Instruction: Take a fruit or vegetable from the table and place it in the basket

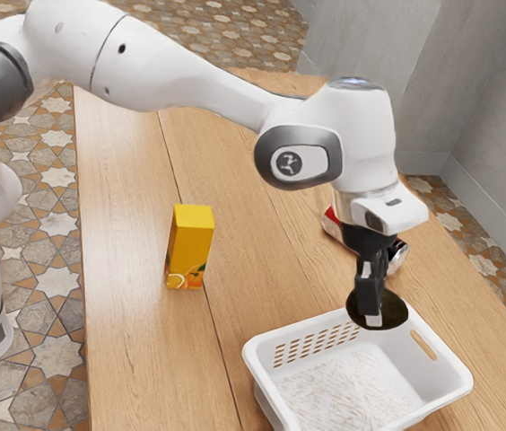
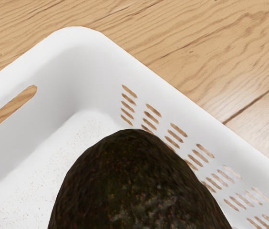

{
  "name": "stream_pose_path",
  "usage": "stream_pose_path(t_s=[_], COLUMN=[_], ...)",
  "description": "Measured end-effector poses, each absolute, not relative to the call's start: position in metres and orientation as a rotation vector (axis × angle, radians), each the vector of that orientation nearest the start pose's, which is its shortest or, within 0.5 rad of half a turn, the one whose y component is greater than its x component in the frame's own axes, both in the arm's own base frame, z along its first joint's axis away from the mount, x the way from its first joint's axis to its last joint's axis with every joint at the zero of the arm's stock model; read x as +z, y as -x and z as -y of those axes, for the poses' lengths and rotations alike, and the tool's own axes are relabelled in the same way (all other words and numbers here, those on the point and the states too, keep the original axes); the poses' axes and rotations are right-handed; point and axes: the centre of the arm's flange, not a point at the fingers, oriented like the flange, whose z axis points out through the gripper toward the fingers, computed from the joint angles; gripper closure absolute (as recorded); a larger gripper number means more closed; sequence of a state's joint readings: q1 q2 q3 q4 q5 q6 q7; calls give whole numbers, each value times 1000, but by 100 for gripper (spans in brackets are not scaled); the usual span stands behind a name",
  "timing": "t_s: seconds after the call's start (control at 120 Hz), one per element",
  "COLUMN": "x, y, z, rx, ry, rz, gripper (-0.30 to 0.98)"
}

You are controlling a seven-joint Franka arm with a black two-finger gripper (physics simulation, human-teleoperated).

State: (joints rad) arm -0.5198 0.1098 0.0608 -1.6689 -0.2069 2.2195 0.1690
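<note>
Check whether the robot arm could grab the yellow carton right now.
Probably not yet: its fingers look closed on the avocado, up by the basket. The carton stands upright with nothing against it, so empty fingers could likely get at it.

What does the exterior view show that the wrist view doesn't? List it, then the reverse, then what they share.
Exterior view: the white arm, my claw closed on the avocado, the upright yellow carton with its orange picture, and the red-and-silver can lying partly behind the claw.

Wrist view: the fine speckles and bumps of the avocado's skin.

Both: the dark avocado, the white basket with its slotted side and handle opening, and the wooden table.
</note>
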Motion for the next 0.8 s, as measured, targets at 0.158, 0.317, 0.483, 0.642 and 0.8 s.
stream_pose_path(t_s=[0.158,0.317,0.483,0.642,0.8], x=[581,576,566,583,714], y=[-585,-578,-570,-587,-542], z=[255,279,303,258,27], rx=[-720,-723,-688,-789,-738], ry=[3228,3247,3316,3385,3310], rz=[-712,-705,-687,-440,617], gripper=[34,34,15,5,2])
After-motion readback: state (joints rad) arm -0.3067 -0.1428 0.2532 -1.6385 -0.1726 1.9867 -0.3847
